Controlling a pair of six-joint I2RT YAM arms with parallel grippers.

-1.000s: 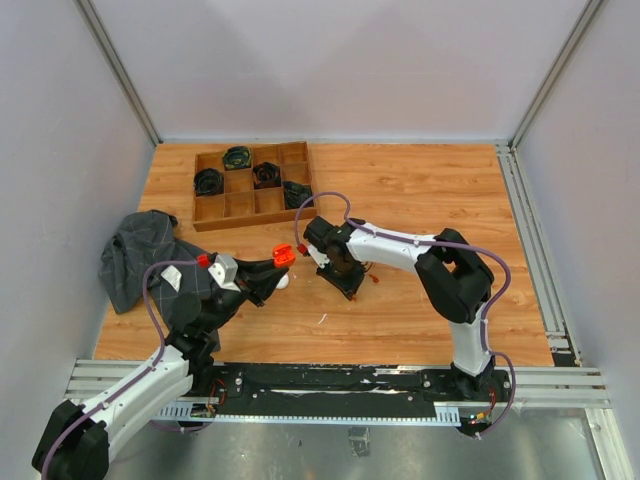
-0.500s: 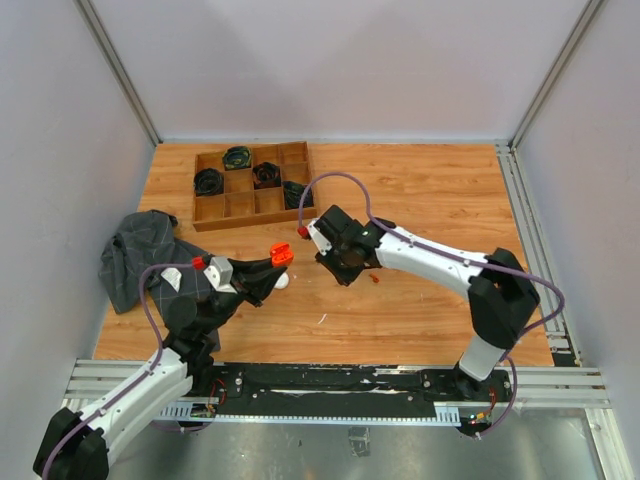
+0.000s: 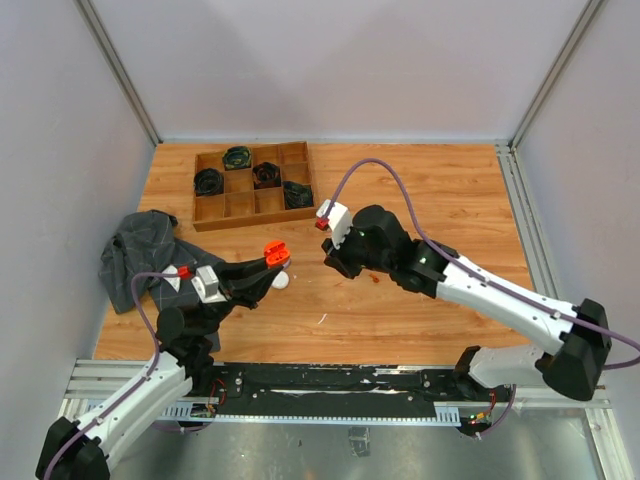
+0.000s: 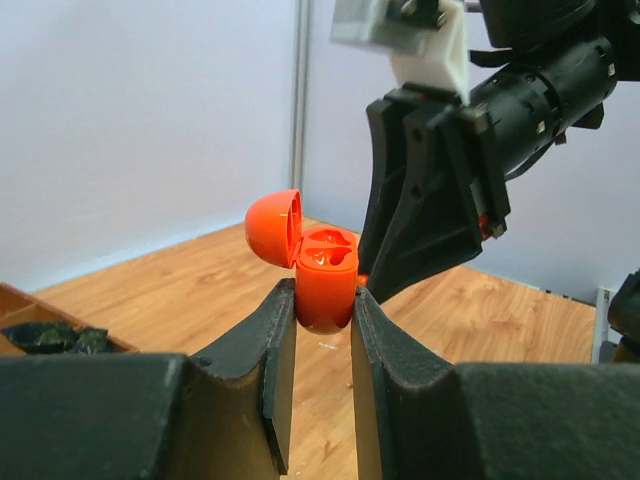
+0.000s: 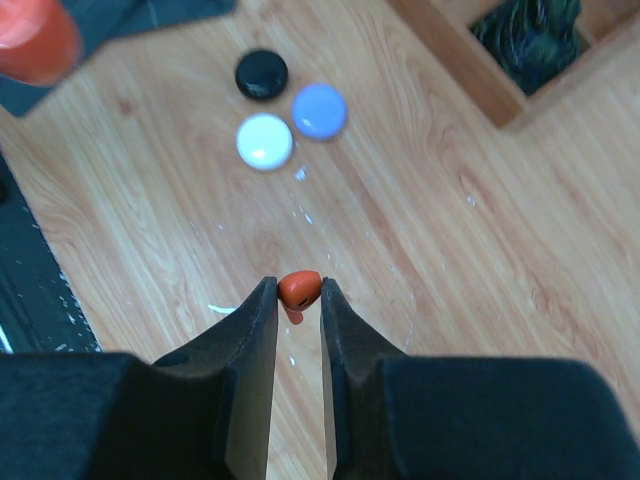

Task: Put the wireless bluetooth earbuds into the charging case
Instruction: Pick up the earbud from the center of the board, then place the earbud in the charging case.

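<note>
L claw (image 4: 323,300) is clamped on the orange charging case (image 4: 325,282), pads on both sides of its lower half, held up off the tabletop (image 3: 430,190). The case is upright w/ its lid (image 4: 275,222) flipped open, leaning back to the left in the wrist view. The inside is glossy orange; can't tell if anything sits in it.

R claw (image 5: 297,300) is nearly together, pinching the orange-red earbud (image 5: 299,288) right at the fingertips, also off the tabletop. In the L wrist view the R claw's tips hang just beside the case, on its right and slightly behind, w/ a sliver of orange at the tip. From the top view the two claws face each other mid-tabletop, near but not touching.

Below the L claw on the wood are 3 round pucks in a tight cluster: black puck (image 5: 262,74), blue puck (image 5: 320,110), white puck (image 5: 265,141). Blue and white are just beside each other, black is near both.

Wooden tray (image 3: 250,222) sits at the far left w/ a grid of compartments, 4 of them holding dark coiled bundles (image 3: 209,181). Grey cloth (image 3: 135,255) lies crumpled at the left edge, just beside the tray's near corner.
</note>
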